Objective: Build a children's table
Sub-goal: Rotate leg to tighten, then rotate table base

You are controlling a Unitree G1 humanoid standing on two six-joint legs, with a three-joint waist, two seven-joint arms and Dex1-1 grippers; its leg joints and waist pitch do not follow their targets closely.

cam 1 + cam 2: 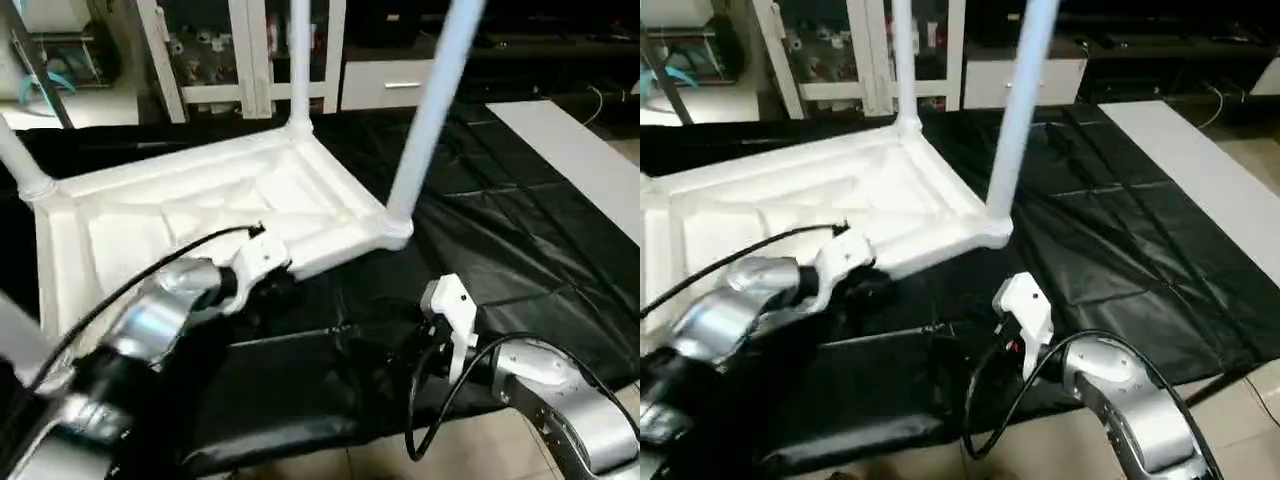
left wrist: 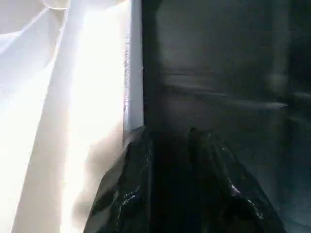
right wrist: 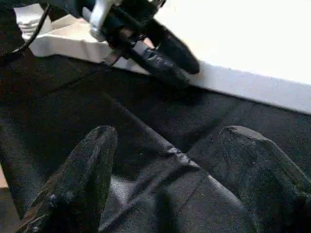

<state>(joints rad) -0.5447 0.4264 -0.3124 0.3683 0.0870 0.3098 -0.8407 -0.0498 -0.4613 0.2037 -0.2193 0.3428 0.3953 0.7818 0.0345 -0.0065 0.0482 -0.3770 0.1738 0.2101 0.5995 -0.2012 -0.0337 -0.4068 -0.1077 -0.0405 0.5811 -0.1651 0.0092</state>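
At the upturned tabletop's point(image 1: 200, 215) near edge, left gripper point(image 3: 167, 58) jaws slightly apart, right gripper point(image 3: 167, 160) jaws wide, both empty.

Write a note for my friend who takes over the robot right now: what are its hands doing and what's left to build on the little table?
Left gripper: jaws narrowly parted at the near edge of the white plastic square tabletop; whether it grips the edge is unclear.
Right gripper: jaws wide open, empty, over the black crinkled sheet.
Tabletop lies underside up on the sheet.
Done: four long white tube legs stand in corner sockets: far, right, left, near-left.
Left: no legs to add; the near-left one is partly hidden behind the left arm.
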